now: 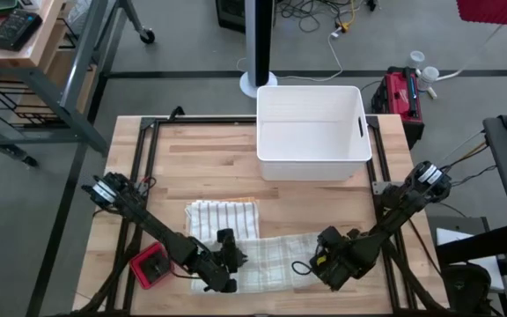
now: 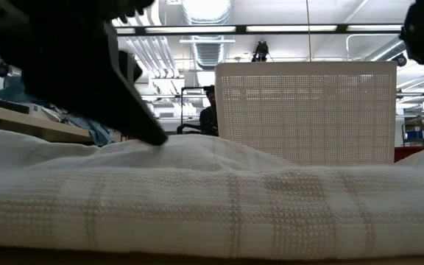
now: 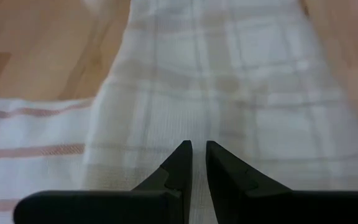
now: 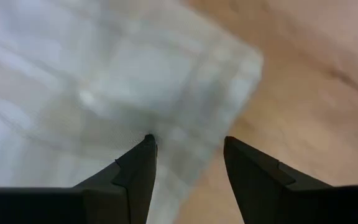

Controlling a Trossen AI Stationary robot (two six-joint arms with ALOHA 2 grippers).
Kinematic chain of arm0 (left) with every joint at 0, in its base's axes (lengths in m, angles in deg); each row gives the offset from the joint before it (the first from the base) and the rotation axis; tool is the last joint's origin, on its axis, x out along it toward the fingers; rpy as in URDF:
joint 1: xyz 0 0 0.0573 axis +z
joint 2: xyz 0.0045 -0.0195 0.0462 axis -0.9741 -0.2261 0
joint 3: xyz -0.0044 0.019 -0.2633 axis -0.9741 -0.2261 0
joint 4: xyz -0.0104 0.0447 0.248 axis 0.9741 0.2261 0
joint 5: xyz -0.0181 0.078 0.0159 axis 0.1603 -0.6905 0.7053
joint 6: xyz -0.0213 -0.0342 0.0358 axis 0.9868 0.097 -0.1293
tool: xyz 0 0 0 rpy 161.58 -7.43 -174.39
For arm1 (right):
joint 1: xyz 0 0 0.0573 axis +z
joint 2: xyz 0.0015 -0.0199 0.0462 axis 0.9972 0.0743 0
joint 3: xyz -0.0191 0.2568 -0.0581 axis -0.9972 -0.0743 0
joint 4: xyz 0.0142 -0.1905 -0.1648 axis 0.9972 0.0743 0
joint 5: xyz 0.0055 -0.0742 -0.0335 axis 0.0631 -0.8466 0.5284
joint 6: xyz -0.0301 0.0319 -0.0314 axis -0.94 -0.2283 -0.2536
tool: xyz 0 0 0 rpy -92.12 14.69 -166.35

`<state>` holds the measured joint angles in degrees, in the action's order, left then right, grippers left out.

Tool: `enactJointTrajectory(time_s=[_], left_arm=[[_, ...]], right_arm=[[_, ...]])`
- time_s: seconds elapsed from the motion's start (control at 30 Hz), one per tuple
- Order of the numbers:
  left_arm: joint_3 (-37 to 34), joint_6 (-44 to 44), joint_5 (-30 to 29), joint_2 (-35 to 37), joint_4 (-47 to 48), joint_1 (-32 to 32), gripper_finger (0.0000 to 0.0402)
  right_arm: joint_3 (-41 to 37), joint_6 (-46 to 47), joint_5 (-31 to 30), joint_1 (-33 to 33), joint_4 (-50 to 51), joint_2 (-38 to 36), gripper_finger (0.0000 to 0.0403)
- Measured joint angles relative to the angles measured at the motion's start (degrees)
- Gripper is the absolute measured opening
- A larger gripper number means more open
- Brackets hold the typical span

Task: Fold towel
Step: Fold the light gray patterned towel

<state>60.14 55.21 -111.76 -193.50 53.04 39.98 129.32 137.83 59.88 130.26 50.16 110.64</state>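
A pale checked towel (image 1: 271,260) (image 2: 212,199) lies flat along the table's near edge. My left gripper (image 1: 230,254) (image 3: 197,149) is low over the towel's left part, its fingers almost together on the cloth (image 3: 229,81). My right gripper (image 1: 304,266) (image 4: 188,143) hangs open over the towel's right end. One finger is above the cloth (image 4: 104,81) and the other is above the towel's edge and the bare wood beside a corner (image 4: 247,62). My left gripper slants down from the near left. Whether it has any of the towel between its two fingertips, and in how many layers, I cannot tell. The towel stays on the table and rises in a low hump at the fingers (image 2: 164,143).
A folded white towel with reddish stripes (image 1: 224,218) (image 3: 30,137) lies just beyond the checked one, touching it. A white bin (image 1: 311,132) (image 2: 308,110) stands at the far edge. A red block (image 1: 150,266) sits near the left arm. Bare wood lies between.
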Motion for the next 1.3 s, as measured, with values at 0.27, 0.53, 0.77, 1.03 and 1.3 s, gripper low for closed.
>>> enactJointTrajectory(time_s=[0.27,0.53,0.77,1.03,1.3], left_arm=[[0.0,0.0,1.8,-3.9,-0.8,0.1,0.0037],[0.0,-1.7,3.0,-4.2,-1.9,0.3,0.0037],[0.0,-1.5,3.1,-4.2,-1.9,0.6,0.0037],[-0.1,-1.5,3.1,-4.3,-2.2,0.9,0.0037],[-0.1,-2.1,2.9,-4.4,-1.8,1.4,0.0037]], right_arm=[[-0.3,-3.0,4.5,-0.3,-2.3,0.4,0.0181],[-4.0,-6.2,3.4,-2.3,-12.3,0.4,0.0181],[-8.6,-8.1,5.2,-5.7,-23.1,-0.1,0.0181],[-8.1,-15.6,8.3,-9.2,-32.6,0.2,0.0176],[-8.0,-21.2,5.5,-10.1,-38.6,0.2,0.0032]])
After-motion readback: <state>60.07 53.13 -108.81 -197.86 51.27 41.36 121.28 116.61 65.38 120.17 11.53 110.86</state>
